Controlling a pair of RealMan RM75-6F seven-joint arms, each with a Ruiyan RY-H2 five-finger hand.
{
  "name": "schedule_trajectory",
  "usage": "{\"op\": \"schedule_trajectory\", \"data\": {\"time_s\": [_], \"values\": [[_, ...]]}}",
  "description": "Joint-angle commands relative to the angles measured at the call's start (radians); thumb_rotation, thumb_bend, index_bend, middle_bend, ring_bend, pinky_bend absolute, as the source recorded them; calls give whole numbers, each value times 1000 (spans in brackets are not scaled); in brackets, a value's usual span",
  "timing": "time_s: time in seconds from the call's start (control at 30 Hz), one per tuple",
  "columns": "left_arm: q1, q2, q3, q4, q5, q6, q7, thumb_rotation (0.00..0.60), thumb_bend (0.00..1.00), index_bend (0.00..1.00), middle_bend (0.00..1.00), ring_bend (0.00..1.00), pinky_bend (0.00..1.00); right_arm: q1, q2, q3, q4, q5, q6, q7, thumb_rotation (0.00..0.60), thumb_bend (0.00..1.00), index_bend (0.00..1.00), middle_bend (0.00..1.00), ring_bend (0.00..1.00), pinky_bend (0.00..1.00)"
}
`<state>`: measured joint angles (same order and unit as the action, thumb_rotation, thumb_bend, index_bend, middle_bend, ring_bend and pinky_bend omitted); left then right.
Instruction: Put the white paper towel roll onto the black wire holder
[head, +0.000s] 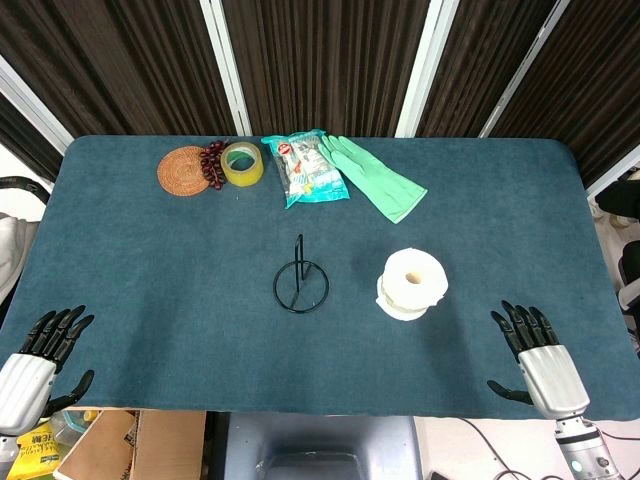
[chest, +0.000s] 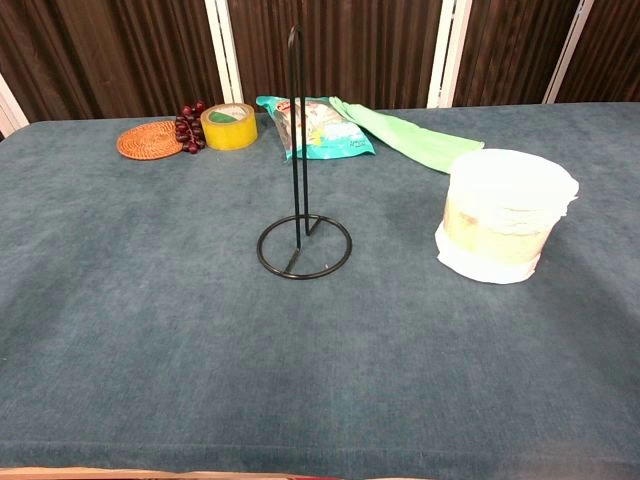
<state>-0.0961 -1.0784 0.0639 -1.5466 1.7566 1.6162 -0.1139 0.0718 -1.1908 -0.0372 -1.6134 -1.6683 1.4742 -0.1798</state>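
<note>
The white paper towel roll (head: 411, 283) (chest: 504, 215) stands on end on the blue tablecloth, right of centre, with a loose sheet trailing at its base. The black wire holder (head: 300, 281) (chest: 300, 200) stands upright at the table's centre, its ring base flat and its tall loop bare. My left hand (head: 48, 346) hovers above the near left table edge, fingers spread and holding nothing. My right hand (head: 530, 345) hovers above the near right edge, fingers spread and empty too. Neither hand shows in the chest view.
Along the far side lie a woven coaster (head: 181, 170), dark red grapes (head: 213, 162), a yellow tape roll (head: 242, 163), a teal snack packet (head: 307, 167) and a green rubber glove (head: 375, 176). A cardboard box (head: 125, 445) sits below the near left edge.
</note>
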Motion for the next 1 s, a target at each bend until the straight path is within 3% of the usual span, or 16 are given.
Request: {"op": "schedule_trajectory", "data": {"time_s": [0.03, 0.23, 0.37, 0.6, 1.0], "values": [[0, 0, 0, 0, 0, 0, 0, 600, 412, 0, 0, 0, 59, 2, -1, 2, 1, 3, -3, 3, 600, 88, 0, 0, 0, 0], [1, 0, -1, 0, 1, -1, 0, 600, 413, 0, 0, 0, 59, 32, -28, 16, 36, -23, -10, 47, 600, 88, 0, 0, 0, 0], [1, 0, -2, 0, 1, -1, 0, 600, 412, 0, 0, 0, 59, 111, -41, 64, 27, 12, -109, 64, 600, 88, 0, 0, 0, 0], [2, 0, -2, 0, 1, -2, 0, 600, 410, 0, 0, 0, 61, 289, -59, 177, -42, 168, -357, -58, 600, 88, 0, 0, 0, 0], [2, 0, -3, 0, 2, -2, 0, 600, 412, 0, 0, 0, 61, 446, -132, 277, -7, 494, -527, -266, 600, 88, 0, 0, 0, 0]]}}
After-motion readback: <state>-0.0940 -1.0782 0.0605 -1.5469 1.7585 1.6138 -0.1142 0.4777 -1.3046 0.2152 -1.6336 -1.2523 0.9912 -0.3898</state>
